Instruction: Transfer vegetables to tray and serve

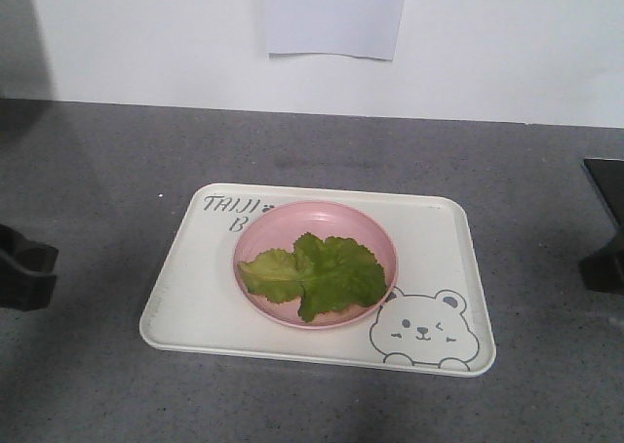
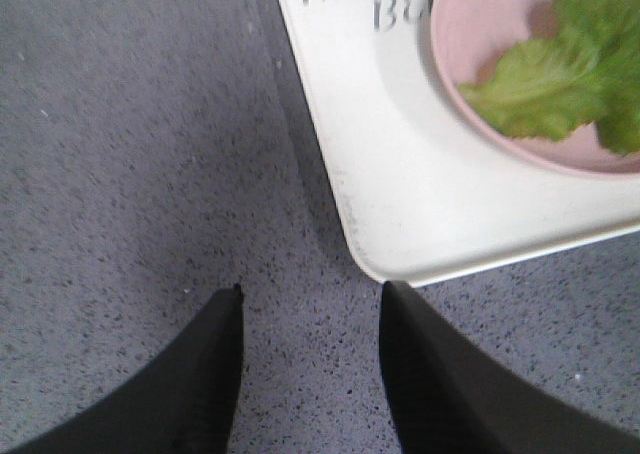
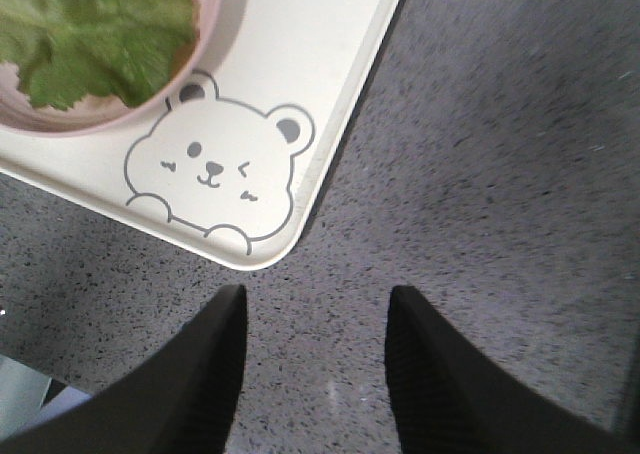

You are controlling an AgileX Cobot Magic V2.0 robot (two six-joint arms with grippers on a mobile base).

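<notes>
Vegetables point(image 1: 314, 275) over half-hidden tray point(image 1: 195, 297) lettering point(image 1: 232, 214)

A grey speckled counter point(image 1: 117, 170) fills the lower two thirds of the front view. Behind it, across the top of the frame, stands a plain white wall point(image 1: 507, 43). A sheet of white paper point(image 1: 334, 14) hangs on it, top centre. The light is even and soft.

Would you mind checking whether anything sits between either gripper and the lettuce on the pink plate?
Nothing visible blocks either one. The left gripper and right gripper are open over bare counter just off the tray's near corners, and the lettuce lies uncovered on the plate.
</notes>
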